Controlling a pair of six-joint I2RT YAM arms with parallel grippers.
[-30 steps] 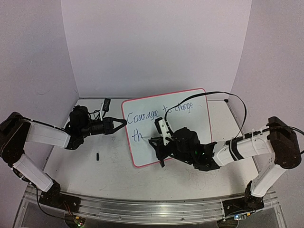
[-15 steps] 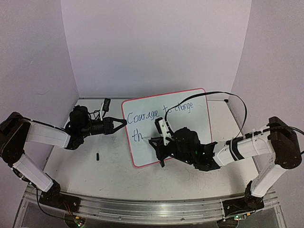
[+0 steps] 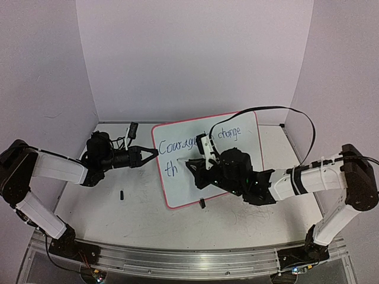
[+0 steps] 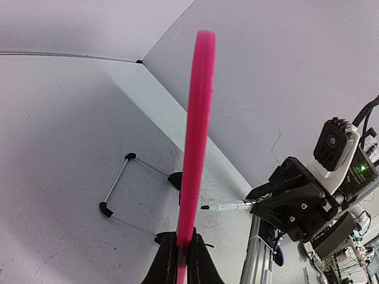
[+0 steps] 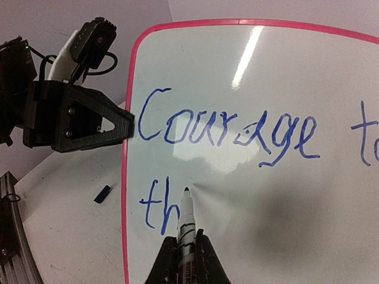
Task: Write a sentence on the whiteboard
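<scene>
Mid-sentence: right gripper (image 5: 182,251) clamps white marker (image 5: 187,220) beside blue cursive sentence (image 5: 228,131)'s "th", at 3 o'clock; left gripper (image 3: 155,151) pinches glossy pink-rimmed whiteboard (image 5: 284,201)'s 9 o'clock edge. Next: a steady "i" stroke.

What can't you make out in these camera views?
Top view: the right pincer, marker and arm cover "to" and anything after "th" on the whiteboard.
Right wrist view: the right frame edge cuts the sentence off at "to".
Left wrist view: the whiteboard is edge-on, so its writing is unseen.
Small black item on the table: too small to identify.
</scene>
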